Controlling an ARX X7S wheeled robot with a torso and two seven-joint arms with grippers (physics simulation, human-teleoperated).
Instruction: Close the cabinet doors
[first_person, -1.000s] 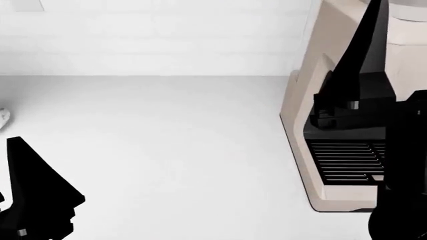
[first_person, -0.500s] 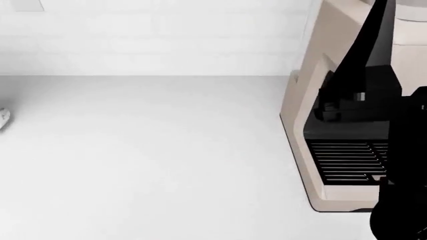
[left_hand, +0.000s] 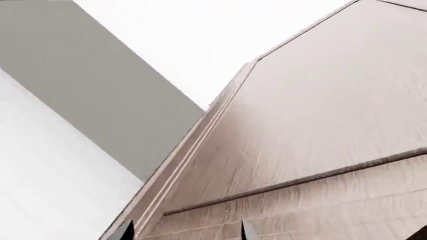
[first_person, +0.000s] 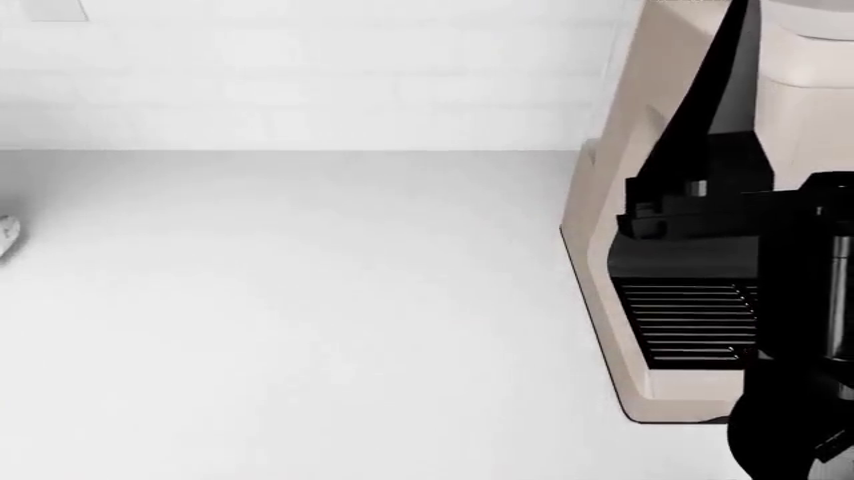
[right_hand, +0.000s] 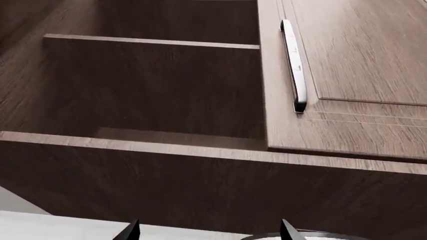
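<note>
In the right wrist view a dark wood cabinet stands open: a bare compartment (right_hand: 153, 90) with a shelf (right_hand: 153, 42) shows where no door covers it. Beside it a door (right_hand: 360, 55) lies shut, carrying a silver bar handle (right_hand: 293, 65). My right gripper (right_hand: 210, 232) is open below the cabinet's bottom edge, touching nothing. The right part of the left wrist view is filled by a pale wood door panel (left_hand: 320, 125) very close to my open left gripper (left_hand: 187, 234). I cannot tell whether the fingertips touch the panel. In the head view only the raised right arm (first_person: 701, 140) shows.
A beige coffee machine (first_person: 601, 250) with a black drip grille (first_person: 687, 320) stands at the right of the white counter (first_person: 294, 300). Behind it is a white tiled wall (first_person: 294, 70). A small white object (first_person: 7, 235) sits at the counter's left edge.
My left gripper has left the head view from the lower left. The right arm has risen and shifted slightly in front of the coffee machine.
</note>
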